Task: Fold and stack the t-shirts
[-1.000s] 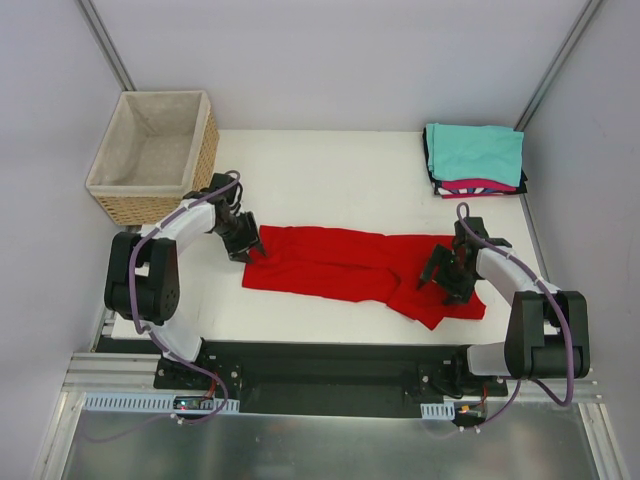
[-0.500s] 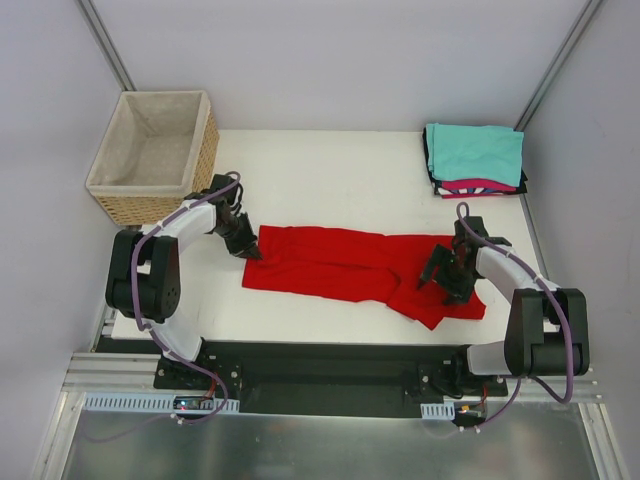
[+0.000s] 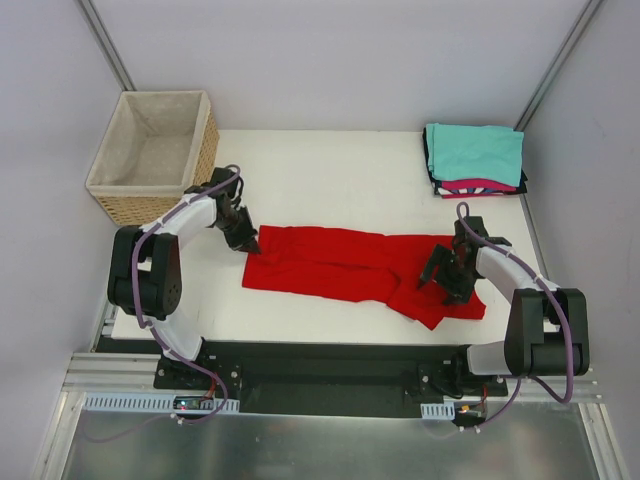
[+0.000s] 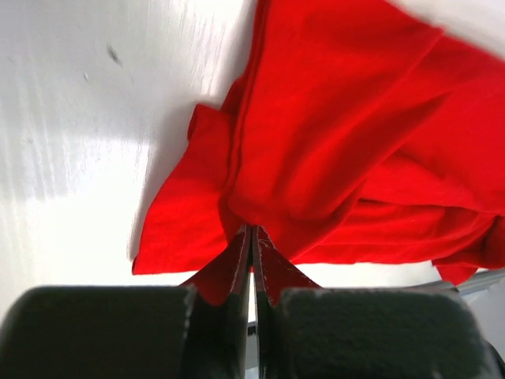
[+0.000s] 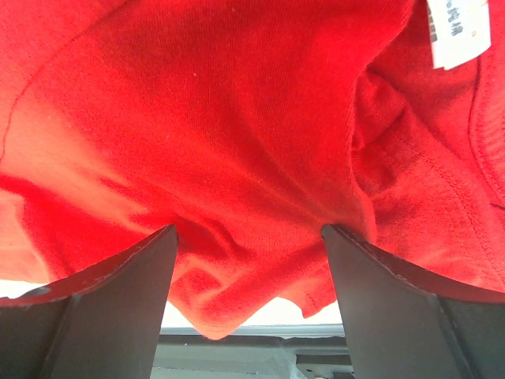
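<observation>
Left tool (image 4: 251, 241) pinches the red t-shirt (image 3: 330, 262) at its edge; right tool (image 5: 248, 233) gapes wide over it

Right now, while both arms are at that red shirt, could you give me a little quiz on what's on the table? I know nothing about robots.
1. True or false: the left gripper is pinched shut on an edge of the red t-shirt.
2. Which colour lies on top of the folded stack at the table's far right corner? A black, B teal, C red.
3. Fill in the blank: the right gripper, at the shirt's other end, has its jaws ____.

Key: 1 true; 2 B; 3 open.
</observation>
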You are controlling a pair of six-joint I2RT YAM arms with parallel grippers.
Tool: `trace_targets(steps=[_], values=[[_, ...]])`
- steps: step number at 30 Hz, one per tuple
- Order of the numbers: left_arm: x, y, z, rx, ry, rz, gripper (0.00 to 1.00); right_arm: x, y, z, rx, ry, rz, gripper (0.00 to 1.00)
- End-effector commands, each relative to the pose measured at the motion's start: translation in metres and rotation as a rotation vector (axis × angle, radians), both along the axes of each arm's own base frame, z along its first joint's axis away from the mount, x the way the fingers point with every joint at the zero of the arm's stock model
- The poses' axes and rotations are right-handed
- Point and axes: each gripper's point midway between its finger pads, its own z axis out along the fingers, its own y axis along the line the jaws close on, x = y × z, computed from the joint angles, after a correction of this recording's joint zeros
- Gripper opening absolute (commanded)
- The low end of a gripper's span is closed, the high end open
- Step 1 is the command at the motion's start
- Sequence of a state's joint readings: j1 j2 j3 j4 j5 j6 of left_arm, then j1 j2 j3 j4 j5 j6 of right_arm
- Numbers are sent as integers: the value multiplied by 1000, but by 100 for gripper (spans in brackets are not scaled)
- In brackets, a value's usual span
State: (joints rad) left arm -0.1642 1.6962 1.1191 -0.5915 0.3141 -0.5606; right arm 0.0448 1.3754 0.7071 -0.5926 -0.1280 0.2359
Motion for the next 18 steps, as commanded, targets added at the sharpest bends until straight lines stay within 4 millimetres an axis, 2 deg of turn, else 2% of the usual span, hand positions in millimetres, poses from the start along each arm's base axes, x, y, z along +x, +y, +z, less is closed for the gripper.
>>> trace_targets(steps=[1, 7, 14, 18], values=[[23, 14, 30, 81, -77, -9, 0, -12, 1, -21, 0, 43, 7, 79], [42, 41, 48, 112, -115, 27, 0, -12, 1, -21, -1, 43, 7, 79], [34, 57, 39, 163, -81, 20, 0, -12, 1, -21, -1, 44, 7, 79], [23, 53, 30, 137, -47, 16, 0, -11, 1, -21, -1, 41, 7, 79]])
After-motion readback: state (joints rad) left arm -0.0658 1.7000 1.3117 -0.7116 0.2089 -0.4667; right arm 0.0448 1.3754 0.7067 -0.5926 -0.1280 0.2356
